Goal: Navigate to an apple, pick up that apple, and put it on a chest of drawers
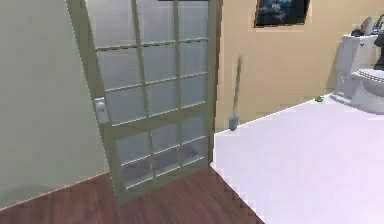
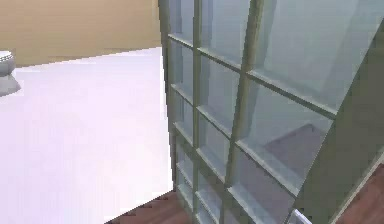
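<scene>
Frosted glass door panes [image 1: 155, 62], matt painted frame [image 1: 213, 100], dark wood floorboards [image 1: 130, 208], glossy white toilet [image 1: 368, 72].

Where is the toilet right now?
At the forward view's right edge, the toilet stands on the white floor, right of a long-handled brush by the wall.

We find the toilet [image 1: 366, 72] cut off at the forward view's right edge; the wall picture [image 1: 280, 10] at its top; a green speck [image 1: 318, 98] we cannot name.

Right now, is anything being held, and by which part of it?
That cannot be told. Ahead stand a glass-paned door and a toilet.
</scene>
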